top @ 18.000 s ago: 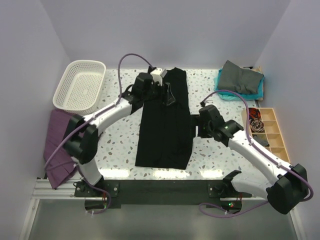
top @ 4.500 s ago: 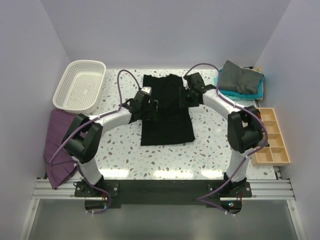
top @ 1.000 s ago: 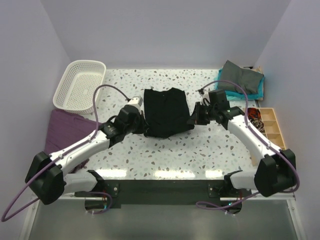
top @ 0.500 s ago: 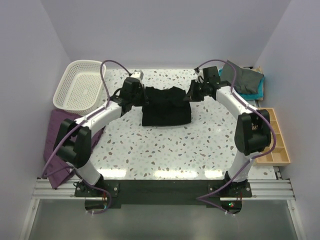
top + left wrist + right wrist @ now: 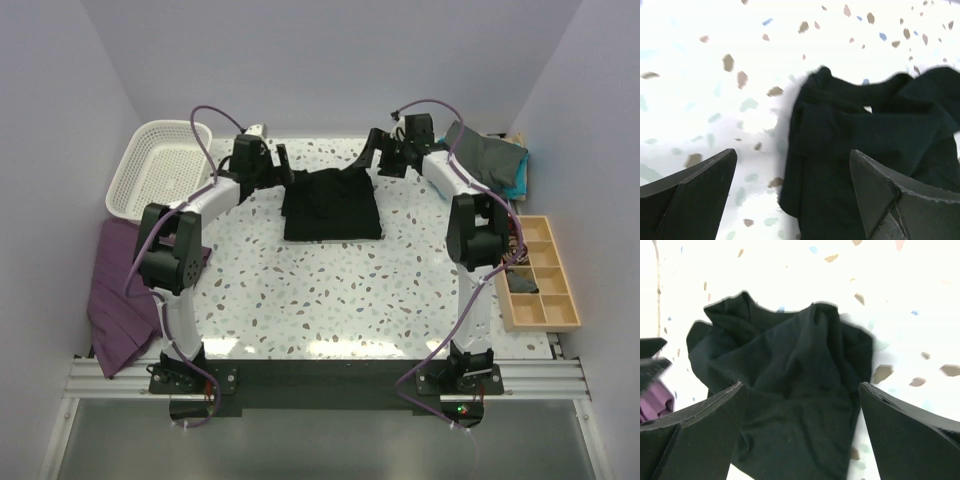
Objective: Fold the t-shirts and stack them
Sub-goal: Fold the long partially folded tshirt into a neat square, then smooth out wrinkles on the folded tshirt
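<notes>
The black t-shirt (image 5: pixel 332 207) lies folded into a short rectangle at the back middle of the table, its far edge bunched. My left gripper (image 5: pixel 284 161) hovers open at its far left corner. My right gripper (image 5: pixel 377 152) hovers open at its far right corner. In the left wrist view the shirt (image 5: pixel 875 145) lies below the spread fingers of the left gripper (image 5: pixel 792 200), which hold nothing. In the right wrist view the wrinkled shirt (image 5: pixel 790 390) lies under the open, empty right gripper (image 5: pixel 800 435). The dark grey tee (image 5: pixel 484 154) lies on the teal tee (image 5: pixel 512 183) at the back right.
A white lattice basket (image 5: pixel 133 180) stands at the back left. A purple cloth (image 5: pixel 116 290) hangs over the left table edge. A wooden compartment tray (image 5: pixel 549 282) sits at the right edge. Purple cables arch over both arms.
Both arms have swung toward the back of the table. The grippers now stand open and lifted at the shirt's far corners. The shirt is folded shorter than one second ago.
</notes>
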Available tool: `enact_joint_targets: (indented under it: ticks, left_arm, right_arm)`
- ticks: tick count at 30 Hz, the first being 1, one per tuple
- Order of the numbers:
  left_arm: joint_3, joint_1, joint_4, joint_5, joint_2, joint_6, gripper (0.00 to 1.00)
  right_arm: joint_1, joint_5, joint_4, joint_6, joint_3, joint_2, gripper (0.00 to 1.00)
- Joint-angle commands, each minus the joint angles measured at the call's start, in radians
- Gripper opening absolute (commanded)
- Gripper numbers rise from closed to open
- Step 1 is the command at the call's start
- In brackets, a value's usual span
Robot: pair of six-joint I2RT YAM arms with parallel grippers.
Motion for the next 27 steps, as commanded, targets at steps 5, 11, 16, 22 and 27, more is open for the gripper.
enact_joint_targets:
  ticks: [5, 11, 16, 22, 27]
  left_arm:
    - [-0.016, 0.026, 0.108, 0.04, -0.155, 0.019, 1.0]
    - [-0.042, 0.004, 0.152, 0.314, -0.155, 0.0, 1.0]
    - [-0.039, -0.017, 0.189, 0.462, -0.066, -0.037, 1.0]
    - [0.029, -0.017, 0.229, 0.557, 0.079, -0.07, 1.0]
    - [0.174, -0.016, 0.202, 0.6, 0.222, -0.071, 0.98]
  right_arm:
    - [-0.001, 0.024, 0.133, -0.064, -0.178, -0.249, 0.98]
    - [0.046, -0.114, 0.086, -0.052, -0.203, -0.241, 0.85]
    - [0.094, -0.137, 0.084, -0.021, -0.194, -0.192, 0.71]
    - [0.1, -0.131, 0.072, -0.006, -0.108, -0.076, 0.65]
    - [0.099, -0.126, 0.024, -0.019, 0.045, 0.032, 0.64]
